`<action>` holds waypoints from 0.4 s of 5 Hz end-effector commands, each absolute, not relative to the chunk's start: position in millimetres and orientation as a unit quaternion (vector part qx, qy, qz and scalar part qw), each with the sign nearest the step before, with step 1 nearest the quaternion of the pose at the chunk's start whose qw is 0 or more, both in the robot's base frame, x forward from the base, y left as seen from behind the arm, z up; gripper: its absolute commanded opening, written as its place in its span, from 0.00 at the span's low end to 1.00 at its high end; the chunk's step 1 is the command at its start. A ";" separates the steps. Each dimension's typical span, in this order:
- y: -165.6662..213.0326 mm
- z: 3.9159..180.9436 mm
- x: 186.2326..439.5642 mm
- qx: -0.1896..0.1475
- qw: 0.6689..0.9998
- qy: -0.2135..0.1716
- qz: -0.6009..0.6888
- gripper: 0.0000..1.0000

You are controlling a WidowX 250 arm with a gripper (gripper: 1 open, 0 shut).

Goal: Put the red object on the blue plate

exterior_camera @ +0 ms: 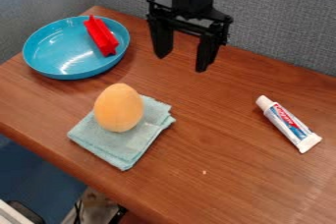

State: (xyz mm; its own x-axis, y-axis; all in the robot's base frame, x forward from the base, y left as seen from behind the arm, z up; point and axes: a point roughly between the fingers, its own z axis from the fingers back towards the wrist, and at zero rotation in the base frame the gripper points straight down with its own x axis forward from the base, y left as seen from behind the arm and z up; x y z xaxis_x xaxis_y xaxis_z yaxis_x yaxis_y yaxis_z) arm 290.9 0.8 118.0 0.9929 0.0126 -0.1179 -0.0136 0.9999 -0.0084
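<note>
Red object lying in the blue plate; claw empty and spread above the tabletop.

We record the red object [98, 33], an elongated piece, resting inside the blue plate [53, 59] against its far right rim, with the plate seated at the tabletop's [223, 110] far left corner. Near the front edge we list a pale teal cloth [132, 138], folded, with an orange egg-shaped item [118, 107] sitting on top of it. Toward the right edge we note a white toothpaste tube [288, 123] lying flat at a slant, well apart from the cloth. By the far edge, right of the plate, we find the black claw [184, 54] pointing down, its fingers [160, 39] apart and holding nothing, clear of every item.
</note>
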 end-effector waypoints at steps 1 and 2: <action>8.3 120.6 292.1 -0.007 0.998 0.054 0.020 1.00; 11.8 116.4 291.6 -0.008 0.998 0.061 0.027 1.00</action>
